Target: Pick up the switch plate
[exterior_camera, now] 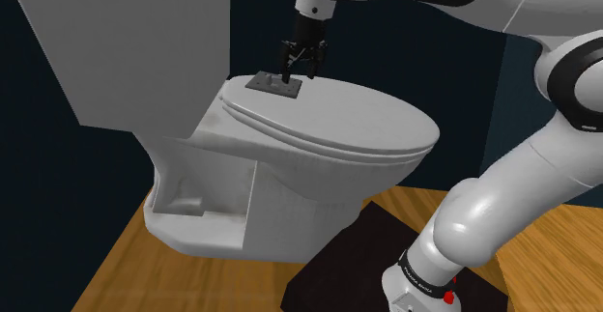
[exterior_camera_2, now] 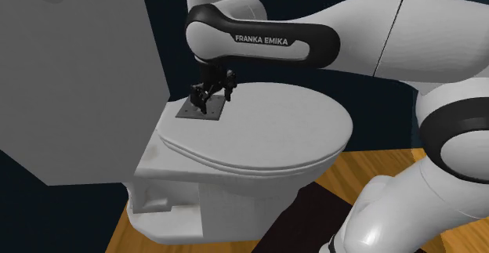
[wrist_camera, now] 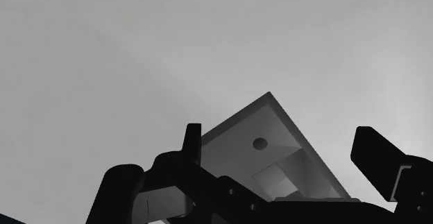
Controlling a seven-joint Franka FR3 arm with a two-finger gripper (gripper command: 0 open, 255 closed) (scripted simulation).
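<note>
The shoulder camera stood beside the black box stand [exterior_camera: 367,252], looking down and leftward across the closed white toilet lid [exterior_camera: 367,131]. The second exterior camera faced nearly the same way. Both shared the lid's rear edge, with the grey square switch plate [exterior_camera: 274,85]. The wrist camera looked at that plate from close by.
</note>
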